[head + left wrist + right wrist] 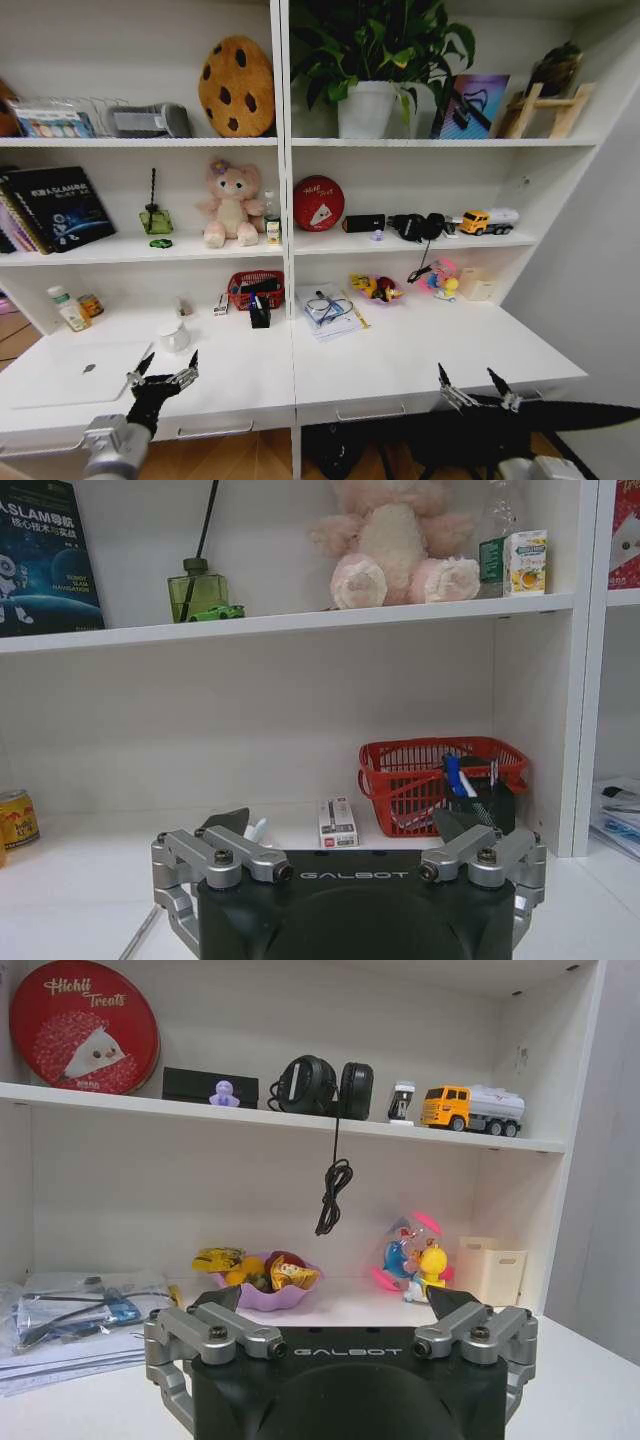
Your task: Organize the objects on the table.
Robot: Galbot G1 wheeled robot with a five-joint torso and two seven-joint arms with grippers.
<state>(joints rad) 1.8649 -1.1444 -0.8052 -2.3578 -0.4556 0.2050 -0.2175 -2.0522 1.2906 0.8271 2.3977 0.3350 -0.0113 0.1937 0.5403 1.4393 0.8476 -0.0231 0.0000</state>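
Hovering well above the front edge of the counter (pixel 420 360), both arms sit poised with nothing yet in hand. The left pincer (pixel 166 372) hangs with its tips spread apart and empty just beside the slim silver laptop (pixel 75 372), which lies flat and closed at the counter's left end. The right pincer (pixel 476 388) is likewise spread and empty over the bare right stretch of the counter, well apart from any item. Of the loose things, the yellow snack packet (pixel 218 1258) rests in or against the purple bowl (pixel 262 1293) at the back of the right bay. The tiny green toy car (pixel 216 612) already sits on the shelf above, beside the green diffuser bottle (pixel 196 592). The marker pens (pixel 455 775) appear to stand in a black holder next to the red basket (pixel 420 780). The small tin (pixel 15 818) stands at the back left of the counter. By my reading this is an approach or survey step, with no grasp begun. The next move calls for choosing one item; the laptop is nearest the left pincer, but it is thin and flush with the surface, so getting an edge would likely need a careful, shallow approach.
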